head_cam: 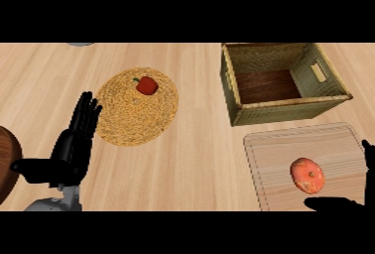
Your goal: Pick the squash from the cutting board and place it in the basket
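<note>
An orange, round squash (307,175) lies on the pale wooden cutting board (293,144) at the lower right. My right hand (338,203) comes in at the lower right corner, its thumb just below the squash and its fingers (368,163) up along the right edge; it is open and apart from the squash. The woven basket (253,106) with a dark wooden bottom stands behind the board, with nothing in it. At the left my left hand (73,144) rests open, fingers up.
A round straw mat (128,124) lies left of the basket with a red pepper (147,85) on it. A dark brown round object (6,161) shows at the left edge. A grey object (81,44) peeks in at the top.
</note>
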You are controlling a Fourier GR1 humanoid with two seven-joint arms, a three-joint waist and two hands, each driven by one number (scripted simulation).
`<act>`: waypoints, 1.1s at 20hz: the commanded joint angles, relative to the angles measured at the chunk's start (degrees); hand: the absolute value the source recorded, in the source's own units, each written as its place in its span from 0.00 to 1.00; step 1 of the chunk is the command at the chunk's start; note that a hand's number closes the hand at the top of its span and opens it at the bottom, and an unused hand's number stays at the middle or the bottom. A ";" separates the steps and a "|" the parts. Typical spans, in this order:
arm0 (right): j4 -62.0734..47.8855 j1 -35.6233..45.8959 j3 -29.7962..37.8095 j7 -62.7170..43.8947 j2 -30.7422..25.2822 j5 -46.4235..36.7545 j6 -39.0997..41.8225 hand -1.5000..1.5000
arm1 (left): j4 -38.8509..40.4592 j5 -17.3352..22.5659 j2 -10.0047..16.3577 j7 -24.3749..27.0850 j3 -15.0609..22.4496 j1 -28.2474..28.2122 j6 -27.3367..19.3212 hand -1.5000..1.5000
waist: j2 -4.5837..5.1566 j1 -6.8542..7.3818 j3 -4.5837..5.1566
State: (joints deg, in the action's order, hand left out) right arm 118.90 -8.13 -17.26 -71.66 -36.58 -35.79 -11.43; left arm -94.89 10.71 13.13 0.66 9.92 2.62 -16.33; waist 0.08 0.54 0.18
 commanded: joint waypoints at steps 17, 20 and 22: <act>-9.51 4.09 2.70 -6.78 19.12 -16.15 7.90 0.00 | -1.07 -1.80 -1.58 1.10 -0.40 -2.31 0.75 0.50 | -0.11 -0.33 -0.16; -10.85 5.11 5.34 -4.83 20.51 -15.77 10.04 0.00 | 2.08 -0.81 -1.64 2.58 -2.59 -0.84 1.87 0.50 | -0.05 -0.50 -0.15; -12.11 4.89 6.17 -4.75 22.03 -15.88 11.24 0.00 | 0.42 -0.59 -1.20 2.09 -2.37 -1.49 2.65 0.50 | -0.08 -0.36 -0.15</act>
State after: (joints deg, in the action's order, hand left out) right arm 108.11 -4.94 -13.14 -67.72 -16.81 -51.78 -3.71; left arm -93.46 9.54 11.43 2.90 8.42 1.46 -14.69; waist 0.02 0.10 0.04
